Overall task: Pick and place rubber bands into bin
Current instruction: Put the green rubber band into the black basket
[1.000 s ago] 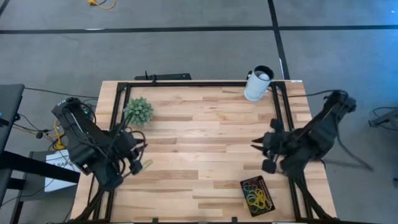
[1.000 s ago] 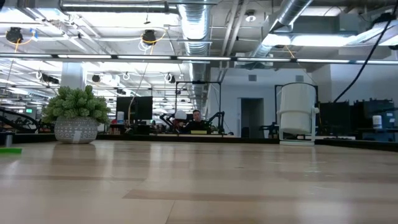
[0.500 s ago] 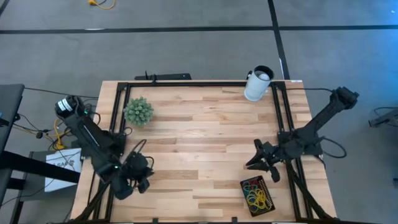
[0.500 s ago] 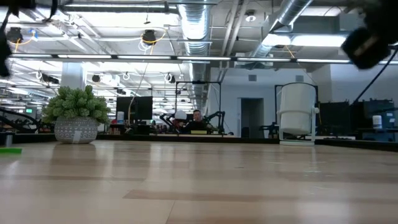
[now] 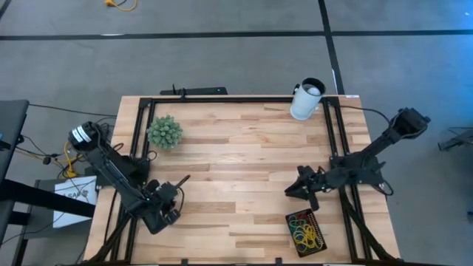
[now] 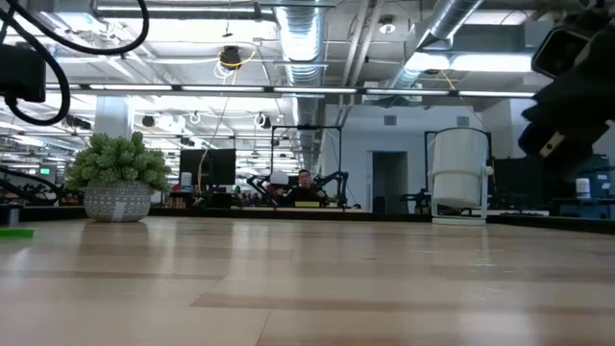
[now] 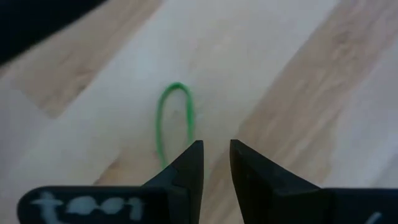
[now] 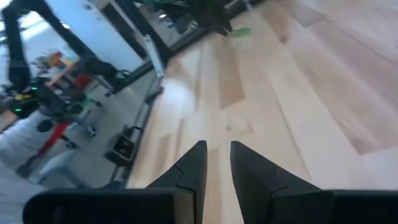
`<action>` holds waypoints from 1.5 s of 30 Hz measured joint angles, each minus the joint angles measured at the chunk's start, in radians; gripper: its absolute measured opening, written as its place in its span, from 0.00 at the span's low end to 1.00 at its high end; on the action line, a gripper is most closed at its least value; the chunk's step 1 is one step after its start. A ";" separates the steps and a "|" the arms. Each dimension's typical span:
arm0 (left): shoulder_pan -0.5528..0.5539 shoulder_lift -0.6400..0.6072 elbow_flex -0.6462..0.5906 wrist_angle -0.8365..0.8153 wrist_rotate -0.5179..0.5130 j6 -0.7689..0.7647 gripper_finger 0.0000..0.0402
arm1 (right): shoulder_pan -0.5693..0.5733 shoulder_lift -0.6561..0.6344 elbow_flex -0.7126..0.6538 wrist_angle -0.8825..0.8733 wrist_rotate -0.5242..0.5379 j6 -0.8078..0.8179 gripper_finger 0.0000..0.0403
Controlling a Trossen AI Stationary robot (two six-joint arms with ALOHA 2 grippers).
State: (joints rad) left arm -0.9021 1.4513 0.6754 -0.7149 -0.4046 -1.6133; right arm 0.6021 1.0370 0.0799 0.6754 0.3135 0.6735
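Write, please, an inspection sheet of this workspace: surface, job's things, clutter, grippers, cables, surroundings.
Surface: wooden table, bare in the middle.
Job's things: bin near the right front edge, with coloured rubber bands inside; one green band lies on the wood before the left gripper.
Clutter: small potted plant; white cup at the far edge.
Grippers: left gripper over the green band, fingers nearly shut; right gripper beside the bin, fingers nearly shut, holding nothing.
Cables: black cable by the left arm.
Surroundings: grey floor; open office behind.
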 joint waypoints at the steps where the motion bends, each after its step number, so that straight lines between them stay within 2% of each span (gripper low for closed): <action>1: 0.000 0.004 0.000 -0.012 -0.001 -0.007 0.16 | -0.007 0.011 0.000 0.000 0.001 0.000 0.16; 5: 0.002 0.009 0.000 -0.039 -0.017 -0.026 0.16 | -0.032 0.039 0.000 0.013 0.015 0.010 0.16; 10: 0.012 0.009 0.000 -0.044 -0.069 -0.031 0.16 | -0.041 0.044 0.000 0.020 0.119 0.072 0.16; 14: 0.029 0.009 0.000 -0.043 -0.095 -0.033 0.16 | -0.034 0.042 0.000 0.041 0.202 -0.041 0.16; 23: 0.076 0.018 0.000 -0.028 -0.124 -0.027 0.16 | -0.042 0.042 0.001 0.192 0.209 -0.229 0.16; 29: 0.075 0.106 0.000 -0.014 -0.057 -0.032 0.16 | -0.042 0.042 0.001 0.201 0.209 -0.237 0.16; 36: 0.069 0.170 0.006 -0.008 -0.076 -0.071 0.16 | -0.042 0.042 0.001 0.201 0.208 -0.237 0.16; 39: 0.069 0.169 0.005 -0.006 -0.080 -0.088 0.13 | -0.042 0.042 0.001 0.201 0.208 -0.237 0.16; 42: 0.070 0.170 0.004 0.004 -0.084 -0.092 0.03 | -0.042 0.042 0.001 0.201 0.208 -0.237 0.16; 45: 0.071 0.174 0.028 0.004 -0.115 -0.109 0.01 | -0.042 0.042 0.001 0.202 0.208 -0.237 0.16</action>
State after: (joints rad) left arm -0.8315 1.6251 0.7035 -0.7112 -0.5192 -1.7223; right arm 0.5602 1.0790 0.0807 0.8770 0.5217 0.4366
